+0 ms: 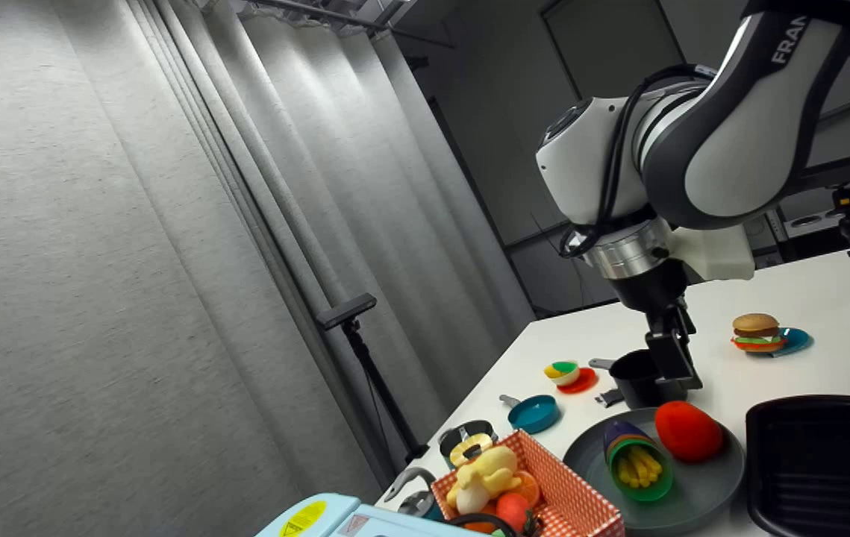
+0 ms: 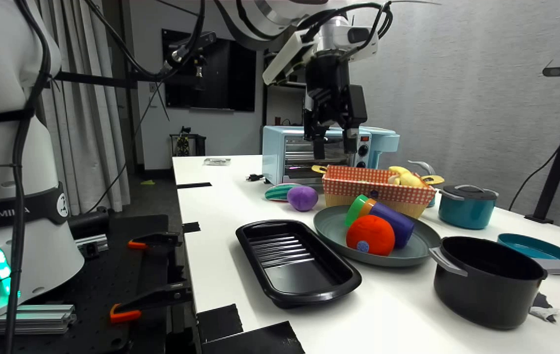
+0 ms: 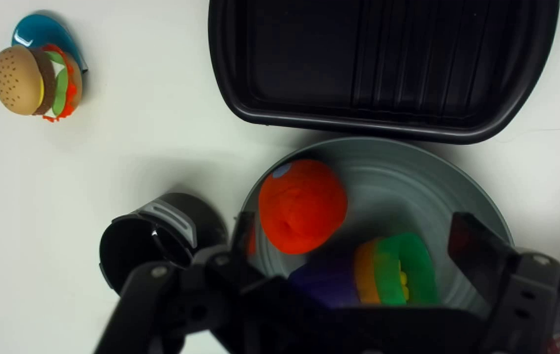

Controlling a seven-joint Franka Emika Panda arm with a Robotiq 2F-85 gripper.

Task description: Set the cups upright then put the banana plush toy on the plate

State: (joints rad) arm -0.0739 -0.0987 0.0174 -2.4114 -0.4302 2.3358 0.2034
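The gripper (image 2: 335,146) hangs well above the grey plate (image 3: 402,191), with its two fingers (image 3: 484,260) spread far apart and nothing held in them. Below it, on that plate, the cups (image 2: 382,210), purple, orange and green, lie on their side, tucked one inside the next, with yellow bits (image 1: 637,470) in the green end. The red plush (image 3: 303,206) sits just beside them, under the gripper too. Off to the side of the gripper, past the cups, the yellow plush (image 1: 486,473) lies in the checked basket (image 2: 353,184). The black tray (image 3: 383,64) is near the gripper, just beside the plate, and the black pot (image 2: 481,290) stands near it on another side. Past that pot, farther from the gripper, is the red dish (image 1: 585,380) with a small bowl (image 1: 563,375); I can't tell if the bowl sits on it. The burger (image 3: 39,81) is well away from the gripper.
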